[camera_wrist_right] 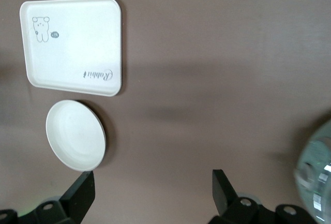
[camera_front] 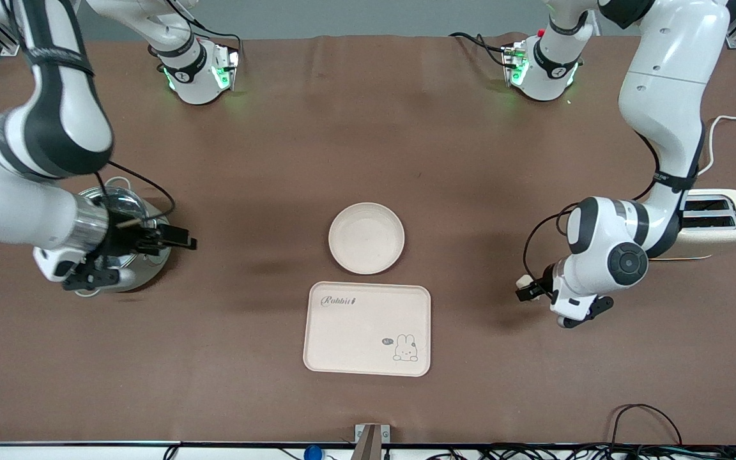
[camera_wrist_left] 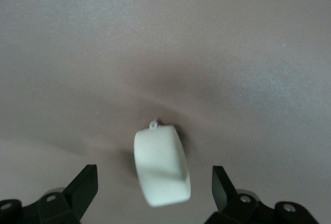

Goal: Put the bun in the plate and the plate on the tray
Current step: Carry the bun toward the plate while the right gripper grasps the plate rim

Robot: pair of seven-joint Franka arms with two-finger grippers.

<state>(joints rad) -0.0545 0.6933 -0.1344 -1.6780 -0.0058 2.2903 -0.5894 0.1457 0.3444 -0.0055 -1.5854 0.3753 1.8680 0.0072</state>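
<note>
Bun (camera_wrist_left: 161,168) is lying on the bare brown table (camera_front: 368,128) toward the left arm's end, well apart from both dishes, so nothing of the task is counting as done yet. In the front view only a small cream edge of it is showing beside the left gripper (camera_front: 529,289); in the left wrist view it is sitting between the two black fingers (camera_wrist_left: 84,189), with a clear gap on each side. That gripper is standing wide open around it, touching nothing as far as I can tell, which suggests the pick is only being lined up.

Moving outward, the plate (camera_front: 367,237) is sitting empty at the middle of the table, and the tray (camera_front: 368,328) is lying just beside it, nearer to the front camera, also empty, with its lettering and rabbit drawing facing up. The two are close but not overlapping.

Farther out, the right gripper (camera_front: 151,246) is hanging over a shiny metal pot (camera_front: 141,271) at the right arm's end of the table; its jaws are spread open and holding nothing, and that arm is moving. A cream toaster (camera_front: 719,220) is standing toward the left arm's end, partly hidden by that arm.

Left to do, by my judgement: closing on the bun, carrying it to the plate, then lifting the loaded plate onto the tray.
</note>
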